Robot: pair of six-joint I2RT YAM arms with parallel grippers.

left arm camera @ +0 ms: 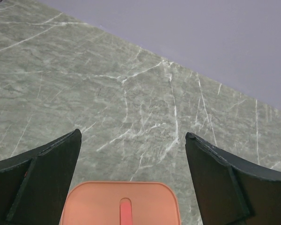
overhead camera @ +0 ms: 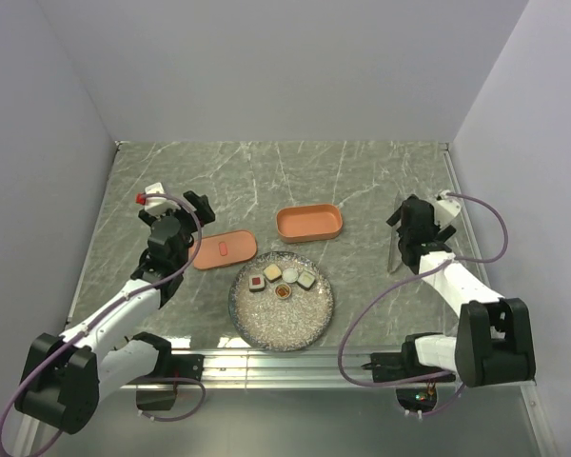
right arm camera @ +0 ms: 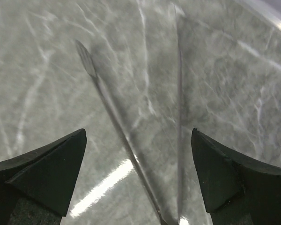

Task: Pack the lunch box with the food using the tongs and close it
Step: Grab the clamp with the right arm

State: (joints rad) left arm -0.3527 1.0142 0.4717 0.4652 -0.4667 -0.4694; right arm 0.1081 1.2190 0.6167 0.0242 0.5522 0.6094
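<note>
The salmon-orange lunch box (overhead camera: 309,223) lies open on the marble table, and its flat lid (overhead camera: 225,249) with a red mark lies apart to the left. Several bite-size food pieces (overhead camera: 282,281) rest on a round speckled plate (overhead camera: 282,324). The thin grey tongs (overhead camera: 392,253) lie on the table to the right. My left gripper (overhead camera: 200,208) hovers open just behind the lid (left arm camera: 122,204), holding nothing. My right gripper (overhead camera: 406,221) is open above the tongs (right arm camera: 113,115), whose two arms run between its fingers without touching them.
Grey walls close in the table at the left, back and right. A metal rail (overhead camera: 295,367) runs along the near edge by the arm bases. Purple cables (overhead camera: 357,328) loop from both arms near the front.
</note>
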